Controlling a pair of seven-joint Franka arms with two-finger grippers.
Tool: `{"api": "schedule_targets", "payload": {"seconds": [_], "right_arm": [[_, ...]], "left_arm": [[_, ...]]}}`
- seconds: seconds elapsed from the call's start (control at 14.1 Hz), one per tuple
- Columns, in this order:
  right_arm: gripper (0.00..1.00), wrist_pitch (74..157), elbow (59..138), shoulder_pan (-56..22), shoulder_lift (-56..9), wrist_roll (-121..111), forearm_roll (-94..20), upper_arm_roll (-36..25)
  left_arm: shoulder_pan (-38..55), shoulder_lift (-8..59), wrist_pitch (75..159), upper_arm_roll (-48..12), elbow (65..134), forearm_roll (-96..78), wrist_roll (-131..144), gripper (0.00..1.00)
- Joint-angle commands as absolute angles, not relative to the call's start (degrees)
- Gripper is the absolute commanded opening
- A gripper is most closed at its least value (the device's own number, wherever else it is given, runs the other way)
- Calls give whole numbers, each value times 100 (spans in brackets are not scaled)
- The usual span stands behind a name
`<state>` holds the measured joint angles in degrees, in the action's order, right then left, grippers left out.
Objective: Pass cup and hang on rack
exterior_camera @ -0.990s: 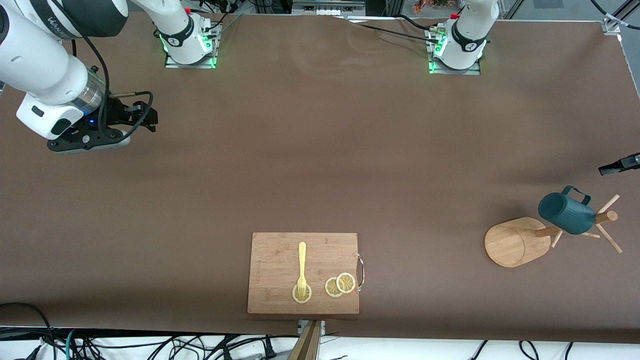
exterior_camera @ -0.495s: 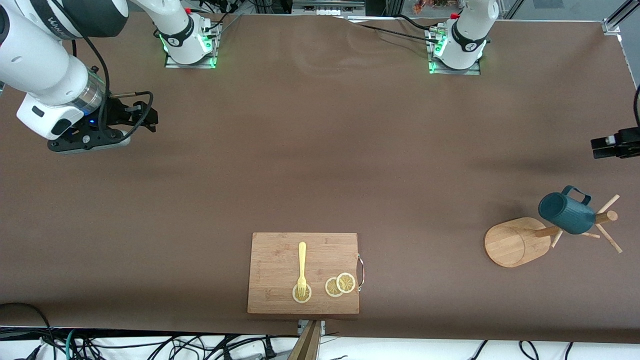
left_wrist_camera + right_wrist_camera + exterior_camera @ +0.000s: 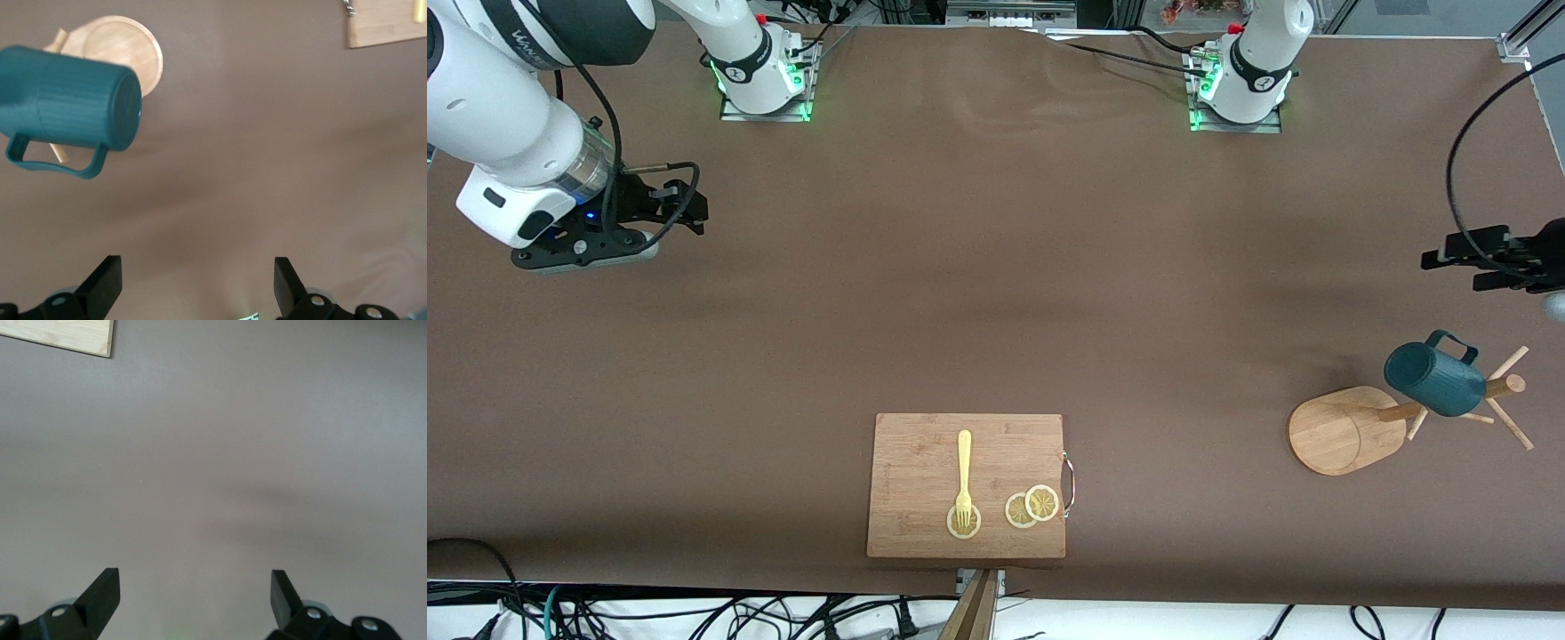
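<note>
While the cup (image 3: 1433,380) is hanging on the rack (image 3: 1343,429) by the left arm's end, I'm seeing both grippers, left (image 3: 1458,263) and right (image 3: 679,203), spread wide, holding nothing.

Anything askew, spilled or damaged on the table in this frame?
Nothing stands out. The cup hangs on the rack, both grippers, left gripper and right gripper, are open and empty, and the cutting board lies flat.

I am holding my left pincer (image 3: 1449,263) spread wide over the bench's left-arm end, while my right pincer (image 3: 694,209), also spread, is waiting.
</note>
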<state>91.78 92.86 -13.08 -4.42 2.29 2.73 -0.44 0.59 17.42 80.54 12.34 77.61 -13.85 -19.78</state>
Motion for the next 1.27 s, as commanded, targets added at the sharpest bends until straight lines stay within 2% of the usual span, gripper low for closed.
{"api": "schedule_targets", "payload": {"seconds": [0.0, 0.14, 0.42, 0.57, 0.71, 1.2], "right_arm": [[100, 8957, 9237, -1292, -282, 281, 28, -175], [100, 8834, 9290, -1292, -185, 203, -228, -474], [100, 8903, 9816, -1292, 307, 193, -237, -658], [100, 8912, 9783, -1292, 238, 176, -246, -703], [100, 8965, 9712, -1292, 150, 158, -229, -703], [100, 8965, 9633, -1292, 62, 132, -220, -703]], "left_arm": [[351, 1504, 8051, 864, 7576, -645, -725, 100], [343, 1232, 8051, 345, 7637, -142, -134, 100], [255, 660, 8033, 299, 7953, -167, -149, 100], [281, 563, 7963, 238, 7963, -150, -150, 100], [238, 606, 7832, 9, 7954, -79, -132, 100], [281, 993, 7497, 18, 7541, -105, -123, 100]]}}
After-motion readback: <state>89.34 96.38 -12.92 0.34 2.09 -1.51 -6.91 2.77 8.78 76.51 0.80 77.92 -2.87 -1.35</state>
